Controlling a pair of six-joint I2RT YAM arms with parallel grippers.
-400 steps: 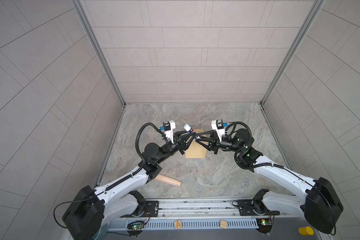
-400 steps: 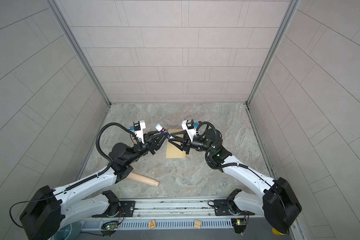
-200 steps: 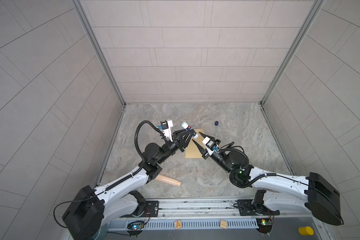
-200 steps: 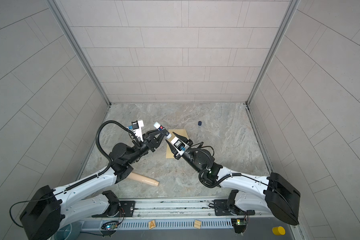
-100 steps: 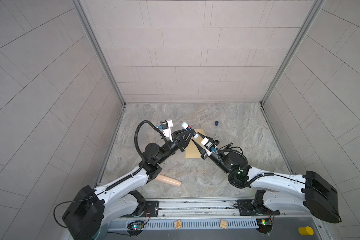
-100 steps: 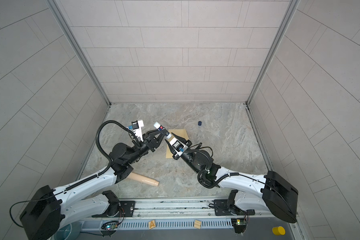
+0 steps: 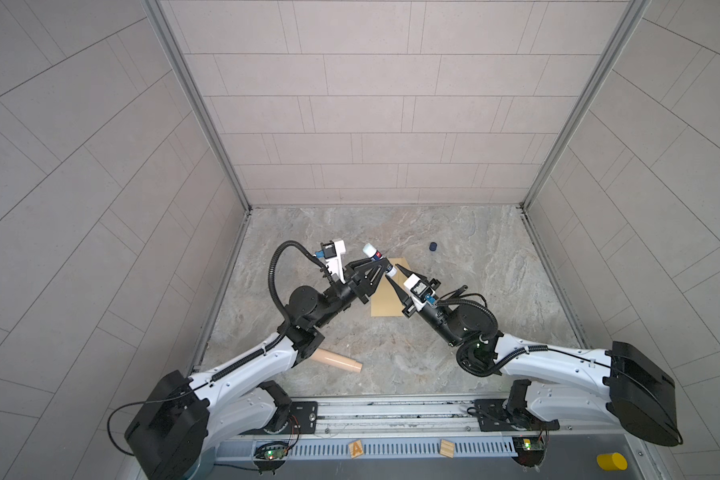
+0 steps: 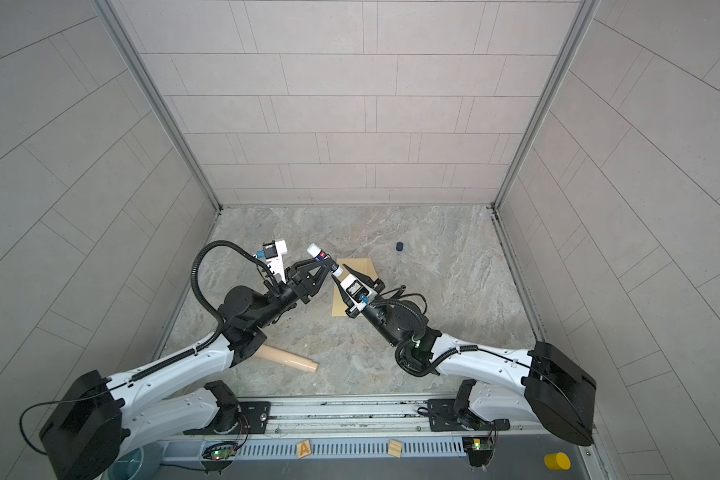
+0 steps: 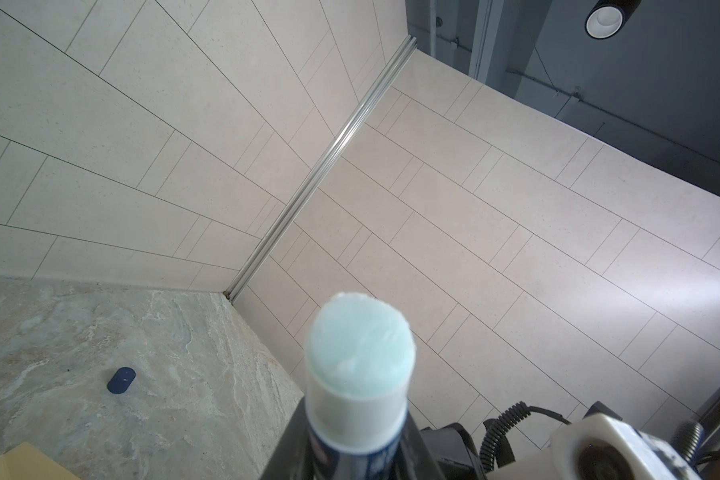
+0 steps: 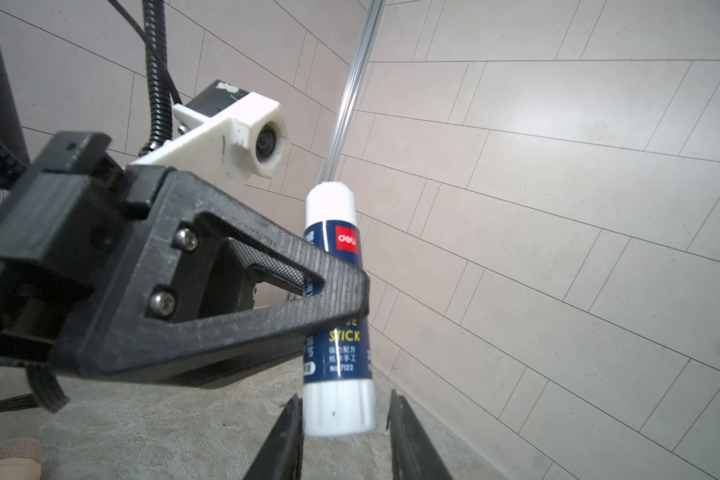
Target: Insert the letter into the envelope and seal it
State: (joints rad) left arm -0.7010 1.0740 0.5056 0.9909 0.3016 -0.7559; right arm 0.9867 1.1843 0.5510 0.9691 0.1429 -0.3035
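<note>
My left gripper is shut on an uncapped blue-and-white glue stick, held above the table. Its pale blue glue tip faces the left wrist camera. My right gripper is open, with its jaws on either side of the stick's white base. One finger is close against the base and the other stands apart from it. The tan envelope lies flat on the table under both grippers. The letter is out of view.
The small dark blue cap lies on the stone table behind the envelope. A beige cylinder lies near the left arm's base. Tiled walls close in the table on three sides.
The right arm has swung low and brought its gripper up to the stick's base, with its jaws narrowing round it. The left gripper and glue stick have hardly moved.
</note>
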